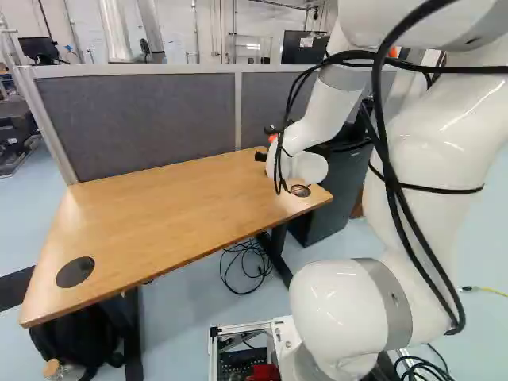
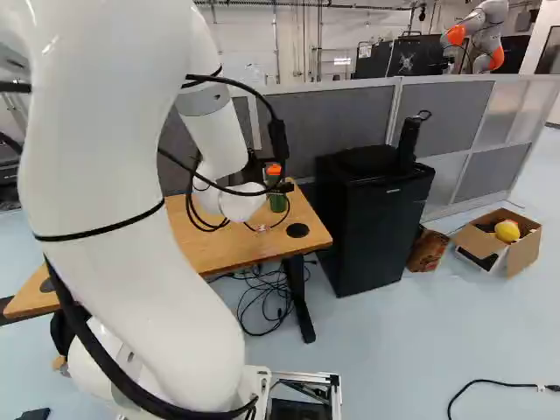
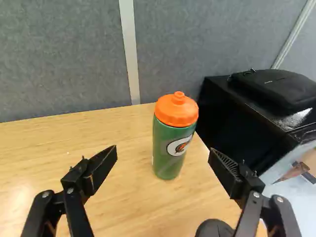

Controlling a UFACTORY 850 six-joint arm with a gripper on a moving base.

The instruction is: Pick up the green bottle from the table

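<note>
i see the green bottle (image 3: 167, 158) upright on the wooden table (image 1: 175, 202), near one end; my gripper (image 1: 265, 144) is spread wide, grasping nothing, the bottle ahead of it; a grey partition (image 3: 64, 59) rises behind; a black cabinet (image 2: 363, 236) stands beside the table, a black bag (image 3: 271, 86) on top

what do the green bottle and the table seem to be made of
The green bottle looks like satin plastic, perhaps coated metal, given its soft sheen. The table looks like smooth, glossy wood or laminate, showing grain and a bright reflection.
</note>
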